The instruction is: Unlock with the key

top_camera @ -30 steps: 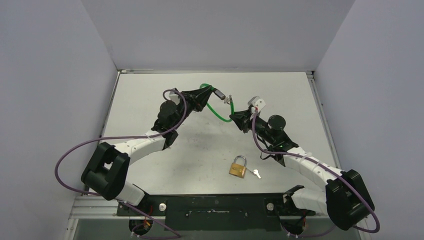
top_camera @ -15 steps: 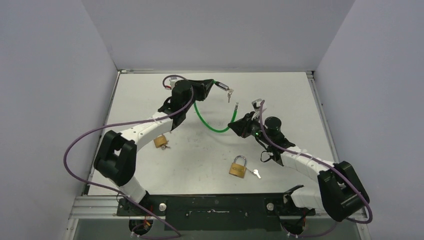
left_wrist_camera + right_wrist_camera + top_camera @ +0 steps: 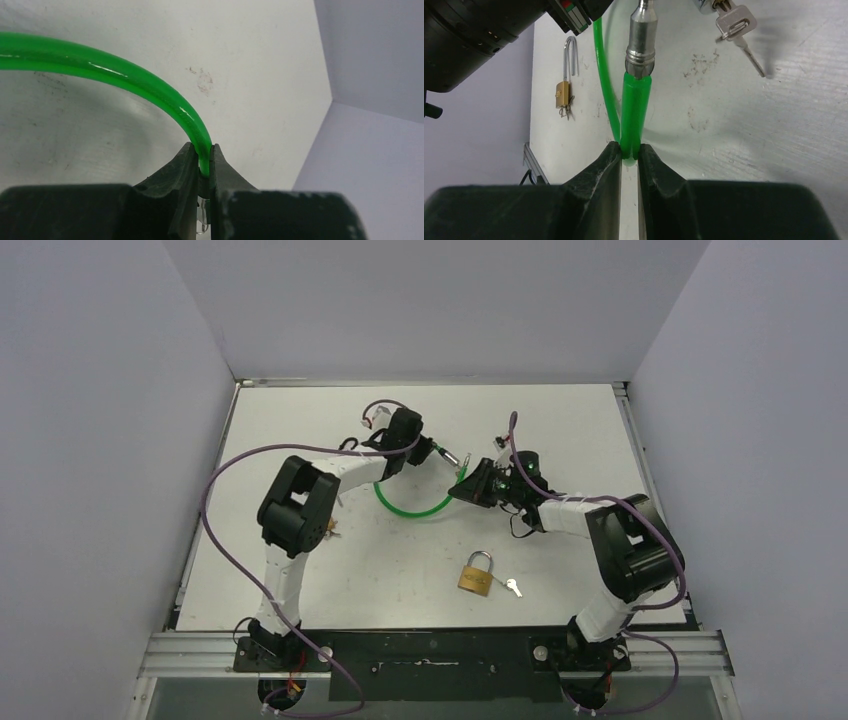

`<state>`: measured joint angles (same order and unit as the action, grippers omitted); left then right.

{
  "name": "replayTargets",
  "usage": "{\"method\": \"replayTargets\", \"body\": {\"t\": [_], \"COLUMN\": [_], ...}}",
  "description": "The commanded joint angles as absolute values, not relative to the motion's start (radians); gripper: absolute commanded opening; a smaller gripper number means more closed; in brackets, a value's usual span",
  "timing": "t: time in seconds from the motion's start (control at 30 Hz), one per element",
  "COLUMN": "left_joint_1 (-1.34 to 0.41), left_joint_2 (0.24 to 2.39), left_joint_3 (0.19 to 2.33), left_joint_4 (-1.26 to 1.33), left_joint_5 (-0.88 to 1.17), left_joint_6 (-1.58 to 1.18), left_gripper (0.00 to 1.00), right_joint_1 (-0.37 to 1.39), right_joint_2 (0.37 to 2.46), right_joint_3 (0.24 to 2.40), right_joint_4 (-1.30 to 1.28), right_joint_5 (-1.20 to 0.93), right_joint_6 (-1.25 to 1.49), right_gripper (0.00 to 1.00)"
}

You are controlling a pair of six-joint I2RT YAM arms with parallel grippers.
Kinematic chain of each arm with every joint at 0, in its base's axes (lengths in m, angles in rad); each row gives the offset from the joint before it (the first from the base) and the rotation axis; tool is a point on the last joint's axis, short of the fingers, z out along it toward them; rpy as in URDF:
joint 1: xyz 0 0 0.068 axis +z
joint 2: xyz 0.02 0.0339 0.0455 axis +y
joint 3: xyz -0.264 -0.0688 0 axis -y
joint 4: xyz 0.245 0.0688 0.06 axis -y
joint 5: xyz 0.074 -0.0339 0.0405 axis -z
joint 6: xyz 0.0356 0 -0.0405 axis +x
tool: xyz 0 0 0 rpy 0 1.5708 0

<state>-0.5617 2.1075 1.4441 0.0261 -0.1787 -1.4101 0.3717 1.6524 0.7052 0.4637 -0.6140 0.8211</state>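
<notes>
Left gripper (image 3: 200, 167), right gripper (image 3: 629, 156) both pinching green cable (image 3: 408, 510). Pin (image 3: 641, 35) held out of lock beside key (image 3: 735, 24): cable looking unlocked. Padlock (image 3: 477, 575) in front of cable looking shut.

You'll find the middle of the tabletop (image 3: 300, 585) barred by the green cable (image 3: 412, 508), which arcs between the left end effector (image 3: 202, 162) and the right end effector (image 3: 629, 152), both clamped on it. Its metal tip (image 3: 641, 45) and a bunch of keys (image 3: 735, 24) crowd the space just past the right fingers. Nearer the bases, only the brass padlock (image 3: 478, 575) and a loose key (image 3: 512, 587) beside it interrupt open surface, while a small padlock (image 3: 564, 92) lies by the left arm and walls (image 3: 100, 440) close three sides.
</notes>
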Motion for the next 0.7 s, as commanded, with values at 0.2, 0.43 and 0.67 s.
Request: {"method": "replayTargets", "body": {"t": [0.2,0.43,0.67], "left_joint_1": [-0.545,-0.538,-0.537], "left_joint_2": [2.267,2.250,2.073], "left_joint_3": [1.712,1.799,1.788], "left_joint_4": [-0.136,-0.227,-0.270], "left_joint_5": [-0.045,0.000,0.000], "left_joint_6": [-1.108,-0.920,-0.681], "left_gripper": [0.25,0.62,0.75], "right_joint_1": [0.331,0.274,0.264], "right_joint_2": [1.741,1.688,1.517], "right_joint_3": [0.829,0.912,0.964], "right_joint_4": [0.287,0.060,-0.210], "right_joint_5": [-0.642,-0.490,-0.187], "right_joint_6": [0.842,0.734,0.587], "right_gripper": [0.18,0.57,0.67]}}
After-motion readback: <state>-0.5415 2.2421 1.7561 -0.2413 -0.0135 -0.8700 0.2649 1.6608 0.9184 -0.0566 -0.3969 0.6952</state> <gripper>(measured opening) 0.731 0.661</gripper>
